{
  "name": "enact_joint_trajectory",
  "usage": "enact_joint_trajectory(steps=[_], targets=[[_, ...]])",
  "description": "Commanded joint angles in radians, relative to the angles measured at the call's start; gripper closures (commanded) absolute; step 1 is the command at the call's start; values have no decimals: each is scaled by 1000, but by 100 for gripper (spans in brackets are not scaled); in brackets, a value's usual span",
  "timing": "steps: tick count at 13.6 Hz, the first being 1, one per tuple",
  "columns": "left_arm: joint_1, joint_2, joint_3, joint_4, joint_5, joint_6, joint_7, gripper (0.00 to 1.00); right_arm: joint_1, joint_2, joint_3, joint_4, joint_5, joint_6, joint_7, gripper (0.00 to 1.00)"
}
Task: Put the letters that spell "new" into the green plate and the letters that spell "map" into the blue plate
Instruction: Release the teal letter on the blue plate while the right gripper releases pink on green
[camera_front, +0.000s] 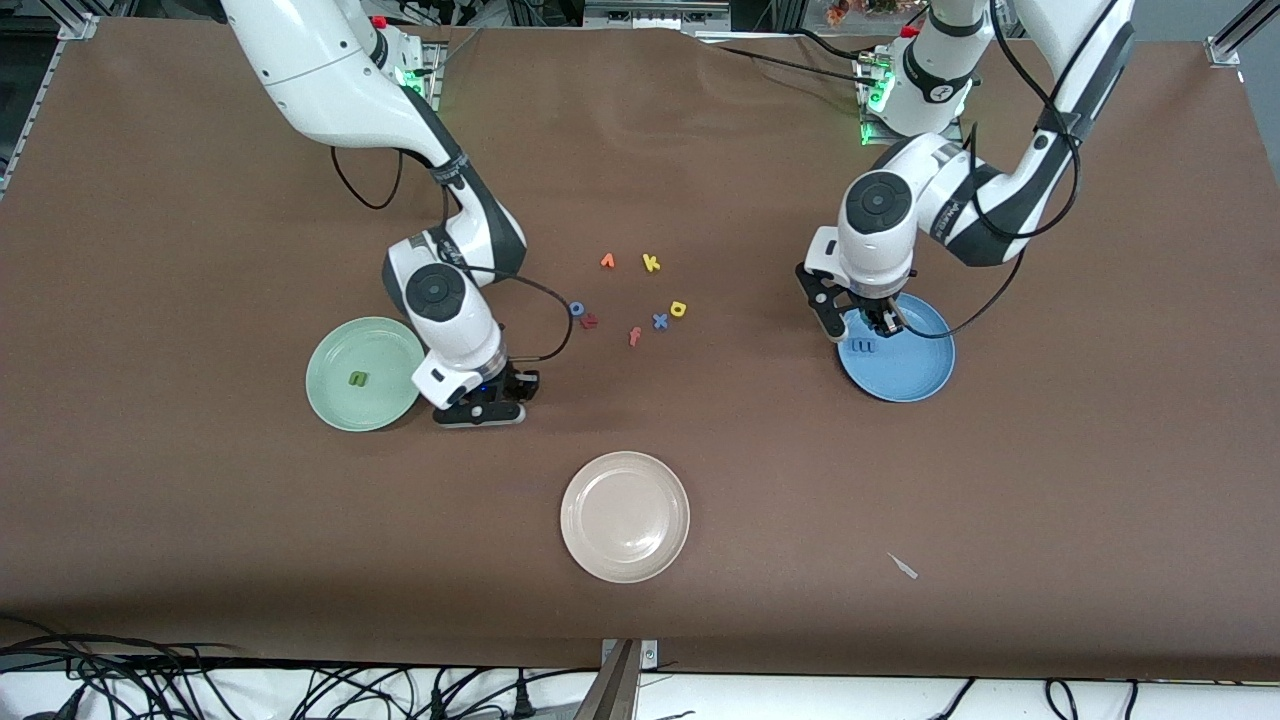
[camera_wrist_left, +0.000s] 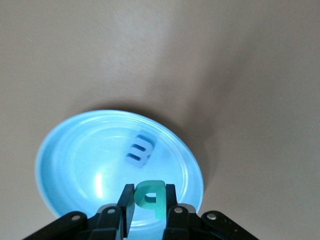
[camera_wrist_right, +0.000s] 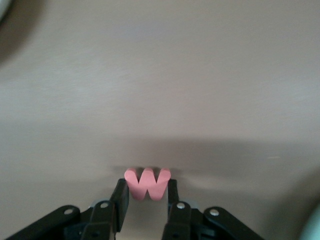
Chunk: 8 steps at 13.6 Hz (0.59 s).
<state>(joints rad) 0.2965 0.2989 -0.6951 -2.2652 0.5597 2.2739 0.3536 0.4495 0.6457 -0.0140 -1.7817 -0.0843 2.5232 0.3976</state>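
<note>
My left gripper (camera_front: 885, 322) hangs over the blue plate (camera_front: 925, 375), shut on the teal p (camera_wrist_left: 152, 197); the left wrist view shows the letter pinched upright between the fingers (camera_wrist_left: 128, 200). The blue m (camera_front: 865, 346) lies in that plate (camera_wrist_left: 65, 165). My right gripper (camera_front: 522, 384) is down at the table beside the green plate (camera_front: 335, 400), its fingers (camera_wrist_right: 120, 195) shut against both sides of the salmon w (camera_wrist_right: 147, 182). The dark green n (camera_front: 357, 378) lies in the green plate. On the table between the arms lie the yellow a (camera_front: 678, 309) and a reddish-orange e (camera_front: 589, 321).
Other loose letters lie mid-table: an orange wedge (camera_front: 607, 261), yellow k (camera_front: 651, 263), blue x (camera_front: 660, 321), salmon f (camera_front: 634, 336) and blue o (camera_front: 577, 309). A beige-white plate (camera_front: 580, 520) sits nearer the front camera. A small white scrap (camera_front: 903, 566) lies toward the left arm's end.
</note>
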Motion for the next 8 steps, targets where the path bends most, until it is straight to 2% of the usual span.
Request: enact_joint_trajectory(steps=[1, 2, 4, 5, 8], targets=[[26, 11, -11, -33, 40, 58, -13, 81, -72, -113, -3, -18, 6, -151, -171, 79], [47, 22, -12, -33, 63, 62, -15, 73, -90, -147, -4, -31, 8, -199, -225, 79], [47, 25, -15, -24, 63, 55, -18, 0, -100, -208, -36, -97, 8, -242, -282, 79], [46, 19, -18, -22, 63, 50, -19, 0, -100, -237, -52, -160, 8, -222, -289, 79], [47, 8, -24, 4, 49, 32, -18, 0, -100, -299, -86, -397, 8, 4, -287, 79]])
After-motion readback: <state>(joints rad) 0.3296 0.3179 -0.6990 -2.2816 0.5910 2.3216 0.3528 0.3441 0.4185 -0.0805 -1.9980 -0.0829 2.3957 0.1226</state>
